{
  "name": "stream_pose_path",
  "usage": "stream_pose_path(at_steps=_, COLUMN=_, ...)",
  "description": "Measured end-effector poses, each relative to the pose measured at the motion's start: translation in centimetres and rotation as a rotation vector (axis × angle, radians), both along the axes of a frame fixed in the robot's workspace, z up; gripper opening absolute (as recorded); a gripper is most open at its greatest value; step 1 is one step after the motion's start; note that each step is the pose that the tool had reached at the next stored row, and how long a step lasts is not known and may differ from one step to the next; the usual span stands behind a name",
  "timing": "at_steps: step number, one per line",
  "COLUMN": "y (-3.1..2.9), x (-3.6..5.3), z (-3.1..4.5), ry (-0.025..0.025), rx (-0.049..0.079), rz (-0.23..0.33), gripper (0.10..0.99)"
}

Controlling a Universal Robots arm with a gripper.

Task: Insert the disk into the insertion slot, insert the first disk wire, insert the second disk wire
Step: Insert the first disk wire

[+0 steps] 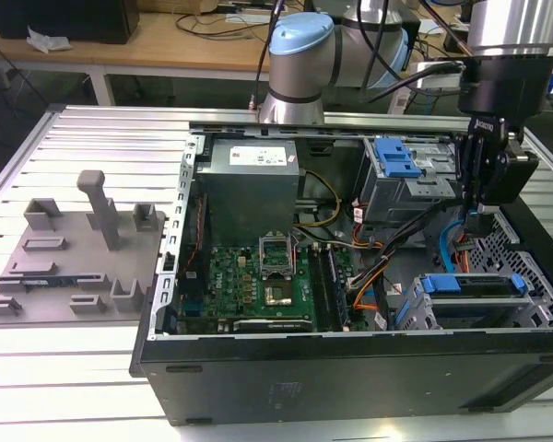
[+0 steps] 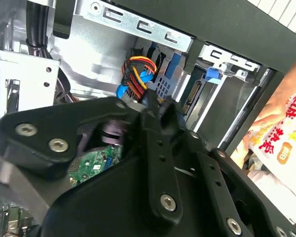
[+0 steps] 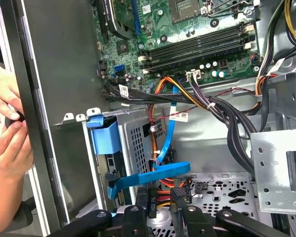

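1. The black robot gripper (image 1: 472, 214) hangs inside the open black metal computer case (image 1: 350, 368), toward the exterior view's right; it is partly closed
2. The disk (image 1: 470, 298), a flat rectangular silver hard drive framed by a bright blue plastic caddy, sits lower than the gripper and nearer the case's near wall. It is seated in the insertion slot (image 1: 540, 293), a low grey metal cage with perforated walls
3. The disk stands on edge, its long axis running left to right across the exterior view. Its blue caddy end faces that view's left, toward the green motherboard (image 1: 258, 281)
4. In the first wrist view the gripper (image 3: 165, 200) is just beside a flat bright blue ribbon cable (image 3: 153, 175) and near the disk's blue caddy end (image 3: 105, 138)
5. In the second wrist view the gripper (image 2: 155, 106) points toward a bundle of red, yellow and black wires (image 2: 138, 66)
6. A taller grey metal bay with a blue clip (image 1: 396, 157) stands beyond the gripper
7. A person's hands (image 3: 7, 123) are outside the case wall, well apart from the gripper
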State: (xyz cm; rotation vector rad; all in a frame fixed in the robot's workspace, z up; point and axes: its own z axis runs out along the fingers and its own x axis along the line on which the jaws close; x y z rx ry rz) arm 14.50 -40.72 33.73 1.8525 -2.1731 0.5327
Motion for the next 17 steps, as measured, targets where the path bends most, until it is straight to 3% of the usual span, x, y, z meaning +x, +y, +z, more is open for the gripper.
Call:
stream_pose_path(at_steps=1, y=0.0, x=0.0, z=-0.01, ry=0.0, rx=0.0, rz=0.0, gripper=0.18)
stream_pose_path(at_steps=9, y=-0.07, x=0.05, z=-0.02, ry=0.0001, rx=0.001, rz=0.0, gripper=0.169)
stream_pose_path(at_steps=10, y=-0.17, x=0.21, z=0.2, ry=0.002, rx=0.005, rz=0.0, gripper=0.169)
stream_pose_path(at_steps=14, y=-0.73, x=0.36, z=0.64, ry=0.009, rx=0.025, rz=0.0, gripper=0.169)
stream_pose_path(at_steps=15, y=-0.91, x=0.36, z=0.67, ry=0.0108, rx=0.034, rz=0.0, gripper=0.169)
stream_pose_path(at_steps=17, y=-1.27, x=0.37, z=0.74, ry=0.013, rx=0.069, rz=0.0, gripper=0.169)
